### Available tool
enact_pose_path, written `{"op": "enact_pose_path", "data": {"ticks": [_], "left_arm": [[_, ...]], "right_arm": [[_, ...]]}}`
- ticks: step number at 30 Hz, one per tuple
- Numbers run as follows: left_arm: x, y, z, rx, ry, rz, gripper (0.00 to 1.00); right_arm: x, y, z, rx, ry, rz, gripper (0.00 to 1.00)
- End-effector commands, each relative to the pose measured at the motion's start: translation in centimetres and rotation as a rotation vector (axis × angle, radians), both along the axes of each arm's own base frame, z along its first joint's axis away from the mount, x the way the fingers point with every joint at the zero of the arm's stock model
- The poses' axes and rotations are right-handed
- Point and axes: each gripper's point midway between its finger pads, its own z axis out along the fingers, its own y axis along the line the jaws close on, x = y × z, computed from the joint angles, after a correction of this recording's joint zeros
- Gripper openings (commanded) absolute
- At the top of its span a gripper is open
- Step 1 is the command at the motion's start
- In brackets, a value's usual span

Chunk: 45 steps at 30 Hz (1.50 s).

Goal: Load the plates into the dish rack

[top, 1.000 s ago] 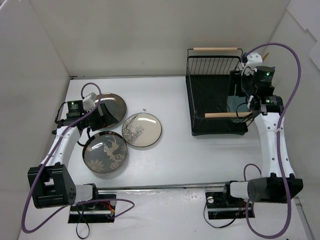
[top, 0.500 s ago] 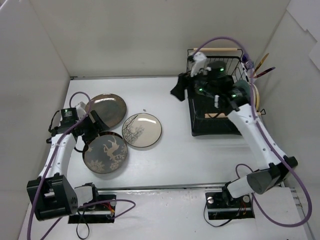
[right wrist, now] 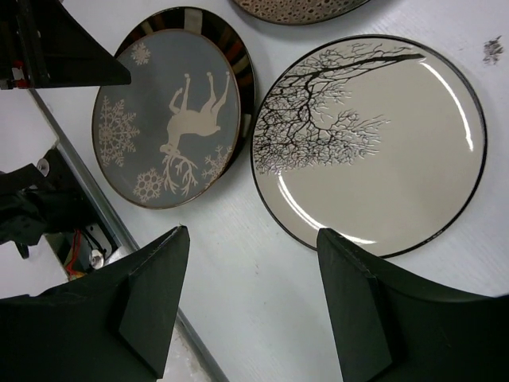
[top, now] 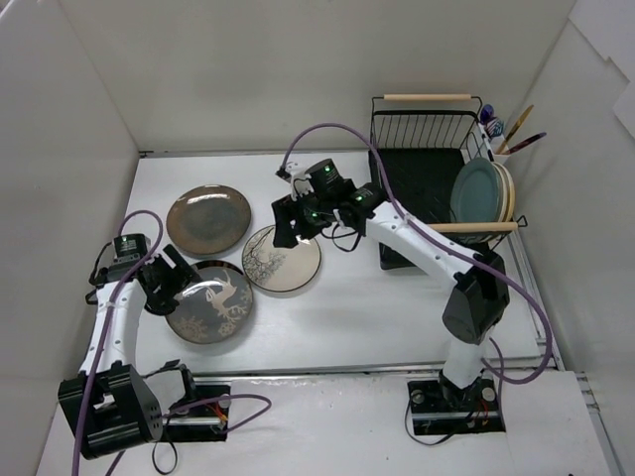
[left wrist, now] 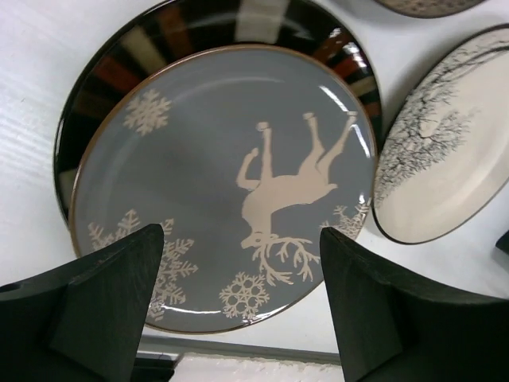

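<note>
- The dish rack (top: 425,134) is left behind by the right gripper (right wrist: 252,232), with plates (top: 480,191) stood in it, far from all fingers.
- That gripper is swung over to the tree plate (right wrist: 374,151), seen just past its part-open, empty fingers.
- The left gripper (left wrist: 242,231) is moved off the brown plate (top: 208,218). The deer plate (left wrist: 223,183) is seen between its open, empty fingers.
- These flat plates are not loaded yet.

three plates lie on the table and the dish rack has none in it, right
The dish rack is not empty: the top view shows a teal plate standing at its right end. The brown plate, tree plate and reindeer plate do lie on the table.
</note>
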Motion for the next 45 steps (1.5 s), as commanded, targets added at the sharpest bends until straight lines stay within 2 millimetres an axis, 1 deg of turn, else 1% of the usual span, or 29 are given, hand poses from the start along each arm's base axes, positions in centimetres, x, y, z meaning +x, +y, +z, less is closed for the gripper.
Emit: {"op": "enact_pose_path", "data": {"ticks": [1, 2, 5, 8, 13, 15, 16, 19, 22, 24, 25, 26, 28, 29, 30, 31, 33, 38, 39, 40, 43, 44, 45], "left_arm": [[-0.9, 1.0, -0.2, 0.003, 0.055, 0.107, 0.75], [-1.1, 1.1, -0.4, 0.000, 0.066, 0.123, 0.75], [-1.8, 1.1, -1.0, -0.017, 0.098, 0.159, 0.76], [-2.6, 1.2, -1.7, -0.017, 0.128, 0.196, 0.76], [-4.1, 1.5, -2.9, -0.012, 0.197, 0.256, 0.76], [-4.9, 1.9, -3.0, 0.003, 0.230, 0.285, 0.76], [-5.0, 2.3, -2.8, 0.023, 0.234, 0.314, 0.76], [-5.3, 2.7, -2.2, 0.045, 0.242, 0.343, 0.76], [-5.7, 2.9, -2.6, 0.044, 0.263, 0.361, 0.76], [-5.4, 2.7, -3.2, 0.026, 0.271, 0.351, 0.76], [-5.5, 2.3, -4.0, 0.004, 0.296, 0.342, 0.76], [-5.1, 2.3, -4.3, -0.002, 0.288, 0.338, 0.76], [-5.1, 1.3, -5.7, -0.055, 0.318, 0.310, 0.76], [-4.5, 1.3, -6.1, -0.073, 0.303, 0.310, 0.76], [-4.7, 0.9, -6.6, -0.093, 0.313, 0.305, 0.75], [-4.4, 0.3, -6.8, -0.132, 0.311, 0.293, 0.75], [-3.9, -0.1, -7.1, -0.162, 0.287, 0.290, 0.74], [-2.1, -0.6, -6.4, -0.214, 0.197, 0.302, 0.73], [-1.5, -0.6, -6.1, -0.224, 0.175, 0.302, 0.72], [-1.1, -0.6, -6.0, -0.234, 0.171, 0.306, 0.72], [0.2, -0.8, -6.0, -0.274, 0.163, 0.309, 0.71], [0.9, -0.7, -5.8, -0.282, 0.146, 0.307, 0.71], [1.1, -0.8, -6.1, -0.296, 0.162, 0.307, 0.70]], "right_arm": [[0.7, 2.3, 3.3, 0.092, -0.057, -0.005, 0.62], [0.8, 2.7, 2.3, 0.079, -0.039, -0.006, 0.63], [0.7, 3.4, 1.1, 0.066, -0.011, -0.004, 0.62], [0.8, 3.5, 0.2, 0.056, 0.006, -0.001, 0.63], [0.6, 3.6, -0.6, 0.047, 0.008, 0.014, 0.63], [0.6, 3.6, -0.7, 0.044, 0.008, 0.015, 0.63], [0.6, 3.6, -0.9, 0.043, 0.006, 0.017, 0.63], [0.5, 3.6, -1.3, 0.041, 0.013, 0.022, 0.63], [0.6, 3.6, -1.5, 0.046, 0.011, 0.021, 0.63], [0.6, 3.7, -1.5, 0.049, 0.009, 0.022, 0.63], [0.6, 3.8, -1.6, 0.053, 0.010, 0.025, 0.63], [0.8, 3.7, -1.4, 0.060, 0.006, 0.023, 0.62], [0.8, 3.8, -1.5, 0.066, 0.015, 0.025, 0.63], [0.8, 3.8, -1.4, 0.069, 0.015, 0.025, 0.62], [0.9, 3.7, -1.5, 0.070, 0.017, 0.025, 0.63], [0.9, 3.6, -1.6, 0.069, 0.019, 0.021, 0.63], [1.1, 3.3, -1.6, 0.069, 0.019, 0.016, 0.63], [1.7, 2.6, -1.6, 0.071, 0.026, -0.007, 0.62], [1.7, 2.5, -1.6, 0.071, 0.026, -0.009, 0.62], [1.9, 2.4, -1.7, 0.070, 0.032, -0.016, 0.63], [2.1, 2.4, -1.3, 0.078, 0.027, -0.018, 0.63], [2.3, 2.4, -1.2, 0.080, 0.026, -0.023, 0.63], [2.4, 2.3, -1.4, 0.077, 0.026, -0.027, 0.63]]}}
